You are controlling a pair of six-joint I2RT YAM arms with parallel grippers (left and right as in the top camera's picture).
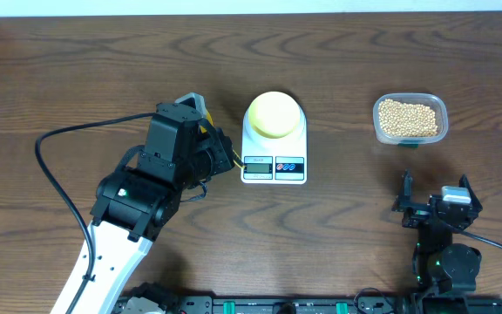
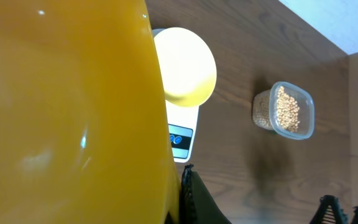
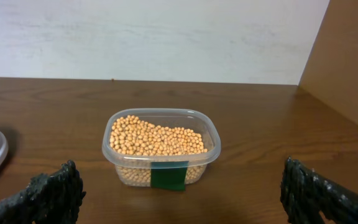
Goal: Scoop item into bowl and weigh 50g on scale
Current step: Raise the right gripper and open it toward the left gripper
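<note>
The pale yellow-green bowl (image 1: 274, 113) sits on the white scale (image 1: 274, 167) at the table's middle; both also show in the left wrist view, the bowl (image 2: 188, 65) and the scale (image 2: 182, 138). The tan beans (image 1: 409, 118) fill a clear tub (image 1: 438, 131) at the right, which also shows in the right wrist view (image 3: 161, 148). My left gripper (image 1: 220, 155) is shut on a bright yellow scoop (image 2: 67, 112), just left of the scale. The scoop fills most of the left wrist view. My right gripper (image 1: 434, 199) is open and empty, in front of the tub.
A black cable (image 1: 59, 139) loops over the table left of the left arm. A wall rises behind the table's far edge (image 3: 166, 37). A green label (image 3: 169, 175) is on the tub's front.
</note>
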